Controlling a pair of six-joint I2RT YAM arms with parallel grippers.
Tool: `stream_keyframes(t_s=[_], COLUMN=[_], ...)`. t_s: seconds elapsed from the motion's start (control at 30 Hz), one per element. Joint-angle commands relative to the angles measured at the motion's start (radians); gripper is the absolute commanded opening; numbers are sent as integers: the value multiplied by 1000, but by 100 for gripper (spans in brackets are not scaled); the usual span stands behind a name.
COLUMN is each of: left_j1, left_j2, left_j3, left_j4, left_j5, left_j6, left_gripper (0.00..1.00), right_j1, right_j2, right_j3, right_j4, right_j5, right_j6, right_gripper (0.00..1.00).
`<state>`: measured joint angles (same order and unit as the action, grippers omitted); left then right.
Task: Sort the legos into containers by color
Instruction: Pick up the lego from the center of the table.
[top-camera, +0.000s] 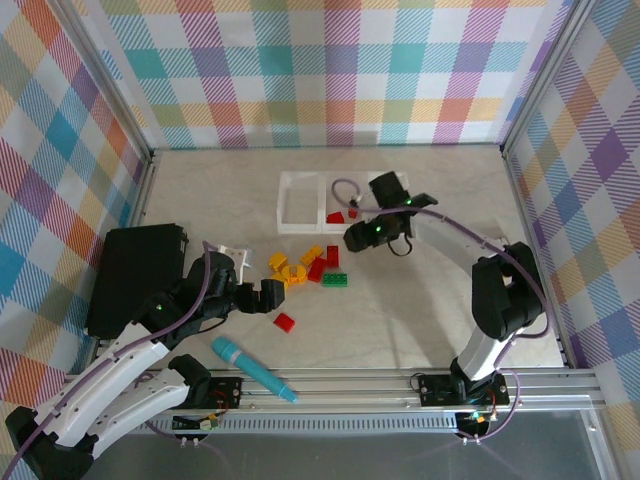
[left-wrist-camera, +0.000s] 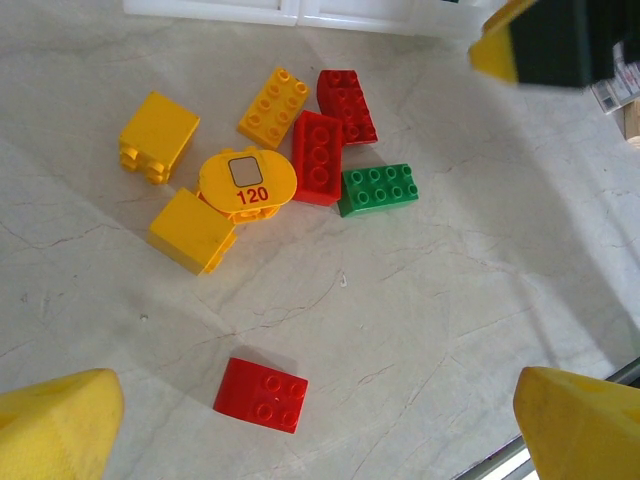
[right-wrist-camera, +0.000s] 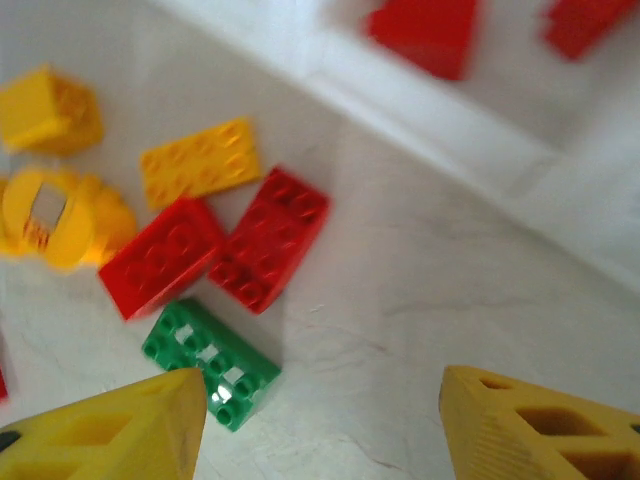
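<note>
The table (top-camera: 420, 300) is the largest thing before me, then the black box (top-camera: 135, 275) at my left, which has no part in this work. The white tray (top-camera: 300, 229) lies at the far middle. Its left compartment looks bare, its middle one holds some red pieces (top-camera: 340, 214), and its right one is hidden under my right arm.

My right gripper (right-wrist-camera: 320, 420) hangs just at the near side of the tray, jaws apart and nothing between them. My left gripper (left-wrist-camera: 320, 425) is spread to its full width, also empty, and it hovers well above the table. The teal marker (top-camera: 250, 368) lies near my bases, and I leave it.

The heap of bricks (top-camera: 305, 268) is between my two grippers: several yellow, two red bricks (right-wrist-camera: 270, 238) touching side by side, and one green brick (right-wrist-camera: 210, 362) next to them. A lone red brick (left-wrist-camera: 262, 393) lies apart from the heap, toward my left fingers.

I judge I am in the red step, with the yellow and the green not yet begun. The next move calls for my right gripper to center over the heap, descend, close on a brick, and carry it to the tray, while my left one keeps away from that path.
</note>
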<state>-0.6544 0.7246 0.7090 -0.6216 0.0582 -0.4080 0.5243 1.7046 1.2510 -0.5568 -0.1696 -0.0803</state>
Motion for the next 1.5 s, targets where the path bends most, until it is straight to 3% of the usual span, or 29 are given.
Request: stream_keyframes(t_s=[0.0,0.2,0.6,1.47], left_j1=[-16,-16,-16,-16], left_j2=[-18,-52,-65,-68], left_j3=[-13,-13,-14,-18], left_j4=[17,8,8,8], left_j5=[-12,-16,-18,-20], left_j6=[-10,-12,-11,-11], left_gripper=[100,100,100,100], right_j1=[52,92,160,189], right_j2=[-31,-89,27,181], right_j3=[-102,-273,-240,-94], right_j4=[107,296,246,57], right_j5=[-32,-111,-59,20], right_j6=[-269,-446,-601,-741], right_gripper=[64,69,69,70])
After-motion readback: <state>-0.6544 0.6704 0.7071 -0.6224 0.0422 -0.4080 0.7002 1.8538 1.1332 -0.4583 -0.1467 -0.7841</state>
